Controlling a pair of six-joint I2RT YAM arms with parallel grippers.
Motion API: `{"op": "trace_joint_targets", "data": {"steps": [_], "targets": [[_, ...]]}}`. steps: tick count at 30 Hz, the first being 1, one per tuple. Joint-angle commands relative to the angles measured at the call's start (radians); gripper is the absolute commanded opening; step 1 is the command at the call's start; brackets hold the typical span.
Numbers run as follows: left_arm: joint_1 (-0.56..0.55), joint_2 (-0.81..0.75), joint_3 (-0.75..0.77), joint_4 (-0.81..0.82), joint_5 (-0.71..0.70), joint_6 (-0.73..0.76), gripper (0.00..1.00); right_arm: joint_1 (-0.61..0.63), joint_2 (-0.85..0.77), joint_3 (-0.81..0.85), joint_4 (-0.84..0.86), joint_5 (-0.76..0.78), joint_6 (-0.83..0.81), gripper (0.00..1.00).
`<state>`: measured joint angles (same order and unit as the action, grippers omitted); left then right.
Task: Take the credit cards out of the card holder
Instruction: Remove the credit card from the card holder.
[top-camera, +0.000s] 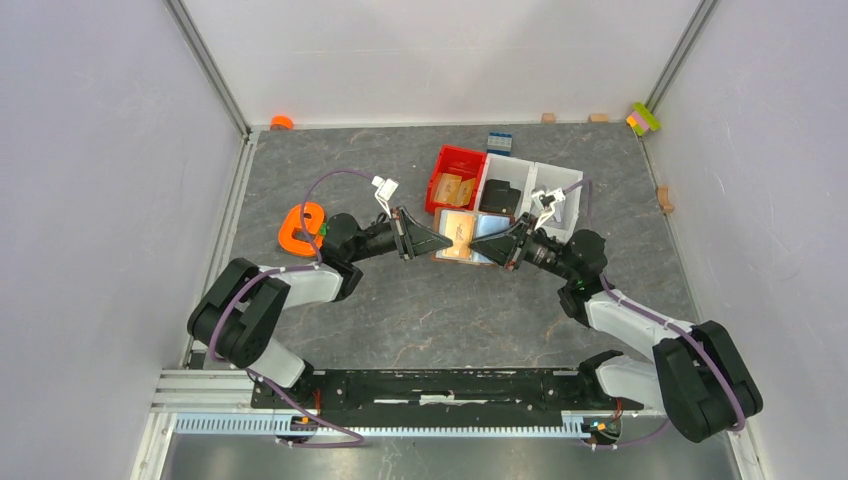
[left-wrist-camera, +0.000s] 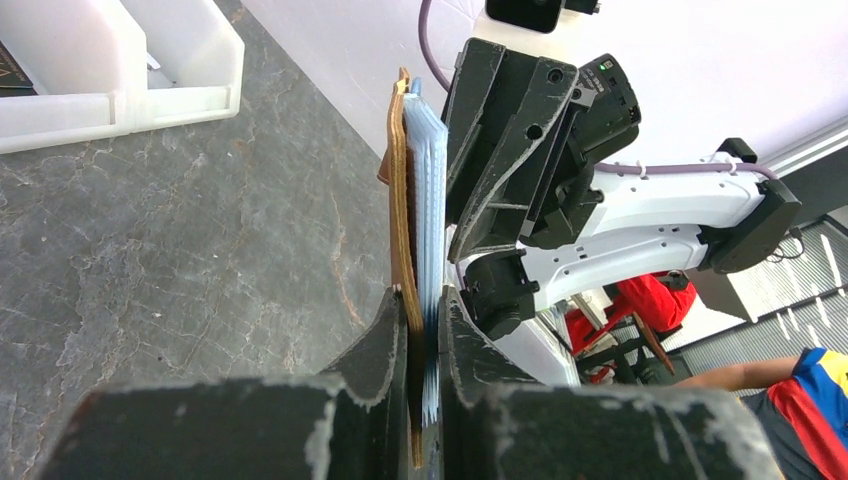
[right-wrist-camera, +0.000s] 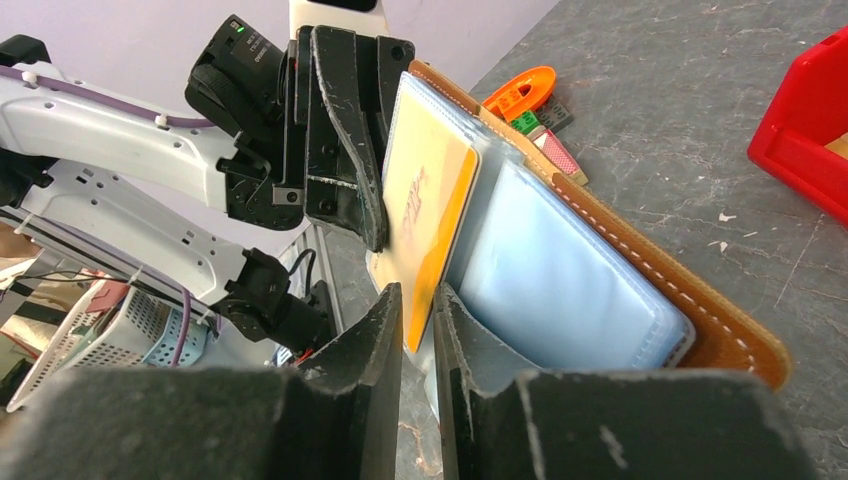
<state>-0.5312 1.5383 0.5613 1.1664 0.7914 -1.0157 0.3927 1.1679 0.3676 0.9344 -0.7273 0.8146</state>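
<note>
Mid-extraction above the table (top-camera: 420, 310): the brown card holder (right-wrist-camera: 700, 325) hangs opened and on edge between the two arms, near the red bin (top-camera: 462, 152) in the overhead view. The left gripper (top-camera: 430, 242) is clamped firmly on one end of it, leather cover and plastic sleeves pinched together between its jaws. From the opposite side the right gripper (right-wrist-camera: 418, 300) has its jaws drawn narrow about the lower edge of the orange-tan card (right-wrist-camera: 425, 190). Whether they have actually bitten onto the card, or merely bracket it with a sliver of room to spare, cannot be told from the wrist view. The card sits against the holder's inner face, its edge standing a little proud of the sleeve, but it is not yet out. A pale blue panel (right-wrist-camera: 560, 290) lies beside it — card or empty sleeve, the pictures do not settle. No card can be seen lying loose on the table. Yet the job is well along: the holder is secured and presented, a further card is being taken — and, in all likelihood, two cards already lie in the red bin.
</note>
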Motion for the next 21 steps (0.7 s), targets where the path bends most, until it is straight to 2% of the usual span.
{"op": "trace_joint_targets", "data": {"steps": [1, 13, 21], "targets": [[-0.017, -0.018, 0.036, 0.057, 0.022, -0.006, 0.13, 0.041, 0.011, -0.001, 0.134, -0.093, 0.045, 0.2], [-0.018, 0.01, 0.038, 0.136, 0.041, -0.055, 0.17, 0.063, 0.014, 0.0, 0.163, -0.097, 0.041, 0.24], [-0.016, -0.009, 0.036, 0.056, 0.017, -0.009, 0.25, 0.064, 0.014, -0.016, 0.24, -0.109, 0.079, 0.13]]}}
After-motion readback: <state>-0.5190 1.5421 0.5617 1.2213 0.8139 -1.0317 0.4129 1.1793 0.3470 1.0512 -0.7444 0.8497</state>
